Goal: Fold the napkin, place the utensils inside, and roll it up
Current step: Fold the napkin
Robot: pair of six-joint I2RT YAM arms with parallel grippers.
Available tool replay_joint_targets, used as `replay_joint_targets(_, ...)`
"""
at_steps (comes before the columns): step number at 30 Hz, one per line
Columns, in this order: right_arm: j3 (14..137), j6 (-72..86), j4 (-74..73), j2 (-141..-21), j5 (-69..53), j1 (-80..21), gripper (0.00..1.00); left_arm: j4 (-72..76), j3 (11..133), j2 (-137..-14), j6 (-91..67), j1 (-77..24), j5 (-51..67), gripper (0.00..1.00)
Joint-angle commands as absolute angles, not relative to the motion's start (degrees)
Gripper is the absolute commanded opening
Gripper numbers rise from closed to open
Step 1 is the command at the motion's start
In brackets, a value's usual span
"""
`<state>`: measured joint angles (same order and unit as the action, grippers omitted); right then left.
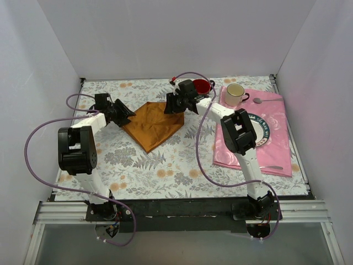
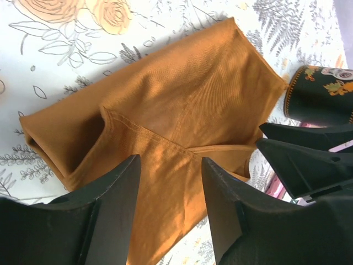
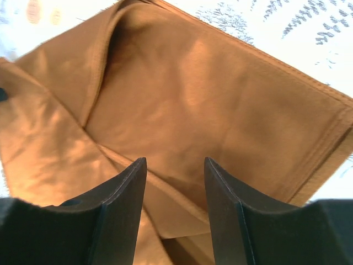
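Rust-orange cloth napkin (image 1: 153,126): partly folded, lies as a diamond on the floral-print table cover (image 1: 182,165), centre-left, well apart from the pink cloth (image 1: 276,152) on the right.

Left gripper (image 1: 124,115): at the napkin's left corner. Fingers (image 2: 116,199) moderately parted, cloth showing in the gap; no pinch evident.

Right gripper (image 1: 171,105): at the napkin's far-right corner. Fingers (image 3: 229,204) likewise parted over creased cloth, nothing clamped.

Slim silver utensil (image 1: 273,165): on the pink cloth's near edge.
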<state>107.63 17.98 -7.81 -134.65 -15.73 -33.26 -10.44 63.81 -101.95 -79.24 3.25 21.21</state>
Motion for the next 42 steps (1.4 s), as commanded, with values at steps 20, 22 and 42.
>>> replay_joint_targets(20, 107.2, 10.0, -17.4, -131.6, -20.9, -32.8, 0.55, -13.4, 68.2, -103.9, -76.9, 3.3, 13.6, 0.48)
replay_joint_targets(22, 106.3, 9.5, -17.5, -131.0, -20.6, -32.7, 0.55, -13.7, 68.7, -103.7, -76.5, 3.3, 12.6, 0.51)
replay_joint_targets(42, 110.3, 7.5, -17.7, -132.5, -23.8, -32.3, 0.55, -22.7, 79.3, -109.6, -66.7, 3.0, 9.3, 0.63)
